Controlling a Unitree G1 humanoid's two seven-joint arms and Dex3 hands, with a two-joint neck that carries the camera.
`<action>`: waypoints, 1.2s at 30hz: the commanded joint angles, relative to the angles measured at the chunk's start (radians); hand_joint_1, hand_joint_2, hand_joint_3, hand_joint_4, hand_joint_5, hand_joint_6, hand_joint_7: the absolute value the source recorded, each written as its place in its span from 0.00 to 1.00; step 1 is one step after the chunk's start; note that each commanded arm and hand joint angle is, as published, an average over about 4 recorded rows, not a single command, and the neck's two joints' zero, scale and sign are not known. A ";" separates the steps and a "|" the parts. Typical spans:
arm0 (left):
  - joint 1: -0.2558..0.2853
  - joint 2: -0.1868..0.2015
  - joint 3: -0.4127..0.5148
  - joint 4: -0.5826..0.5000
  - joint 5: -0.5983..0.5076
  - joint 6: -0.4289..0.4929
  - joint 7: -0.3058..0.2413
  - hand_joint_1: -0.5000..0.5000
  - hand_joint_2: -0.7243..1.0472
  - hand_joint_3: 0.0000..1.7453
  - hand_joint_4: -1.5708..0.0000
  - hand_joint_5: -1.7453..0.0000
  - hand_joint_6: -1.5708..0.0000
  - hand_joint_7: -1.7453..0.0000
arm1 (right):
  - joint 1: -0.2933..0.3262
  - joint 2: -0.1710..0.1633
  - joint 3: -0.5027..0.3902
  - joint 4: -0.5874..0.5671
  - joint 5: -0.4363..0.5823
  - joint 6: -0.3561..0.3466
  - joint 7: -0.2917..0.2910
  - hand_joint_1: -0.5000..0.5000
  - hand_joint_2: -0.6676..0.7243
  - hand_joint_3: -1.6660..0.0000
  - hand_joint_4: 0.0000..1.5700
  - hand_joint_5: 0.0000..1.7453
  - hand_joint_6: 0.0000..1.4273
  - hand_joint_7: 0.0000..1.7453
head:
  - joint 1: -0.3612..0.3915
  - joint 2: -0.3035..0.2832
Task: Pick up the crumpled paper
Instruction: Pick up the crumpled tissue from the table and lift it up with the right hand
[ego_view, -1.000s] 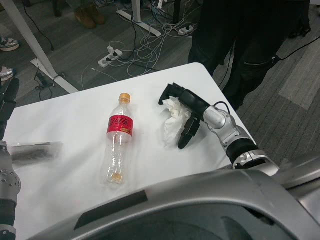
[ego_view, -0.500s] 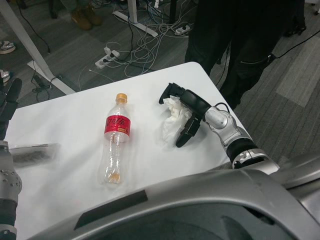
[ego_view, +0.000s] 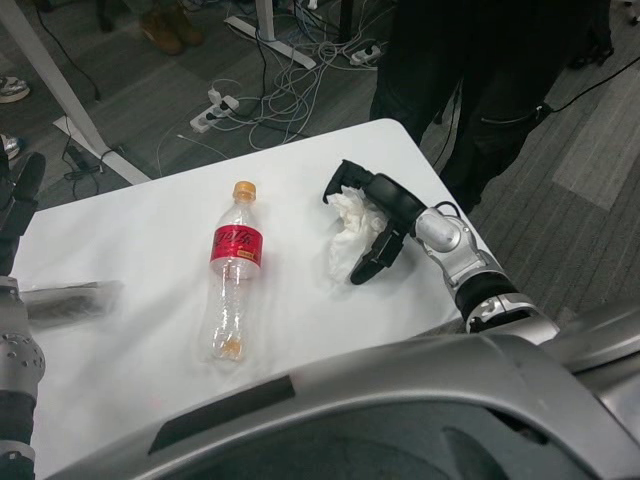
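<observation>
The right robot hand (ego_view: 372, 222) cups the crumpled paper (ego_view: 350, 232) beside the bottle (ego_view: 234, 272); fingers should close fully before lifting.

You get an evenly lit frame from overhead room light, with no hard glare. The flat white table (ego_view: 150, 270) reads bright but not blown out, and shadows on it are soft and short: a faint one hugs the clear plastic bottle with the red label (ego_view: 233, 272), another sits under the black many-fingered right hand (ego_view: 375, 225) at three o'clock. The silvery flat object (ego_view: 70, 300) at nine o'clock is smeared and out of focus. The dark-clothed person (ego_view: 470, 70) at one o'clock is underexposed, detail lost in black.
</observation>
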 joint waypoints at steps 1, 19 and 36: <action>-0.014 0.003 -0.003 0.009 -0.002 -0.009 0.001 0.40 0.90 0.00 0.83 1.00 1.00 1.00 | 0.041 0.004 0.008 0.054 0.000 0.022 0.024 1.00 0.11 0.49 0.00 0.00 0.09 0.92 | 0.000 0.000; -0.023 0.003 -0.011 0.018 -0.002 -0.009 0.001 0.48 0.90 0.00 0.83 1.00 1.00 1.00 | 0.041 0.005 0.024 0.118 0.108 -0.102 -0.092 1.00 0.14 0.11 0.00 0.00 0.00 0.57 | -0.024 -0.022; -0.020 0.004 -0.019 0.016 -0.008 -0.009 0.001 0.54 0.90 0.00 0.83 1.00 1.00 1.00 | 0.044 0.003 0.043 0.099 0.161 -0.068 -0.035 1.00 0.40 0.00 0.00 0.00 0.00 0.88 | -0.023 -0.013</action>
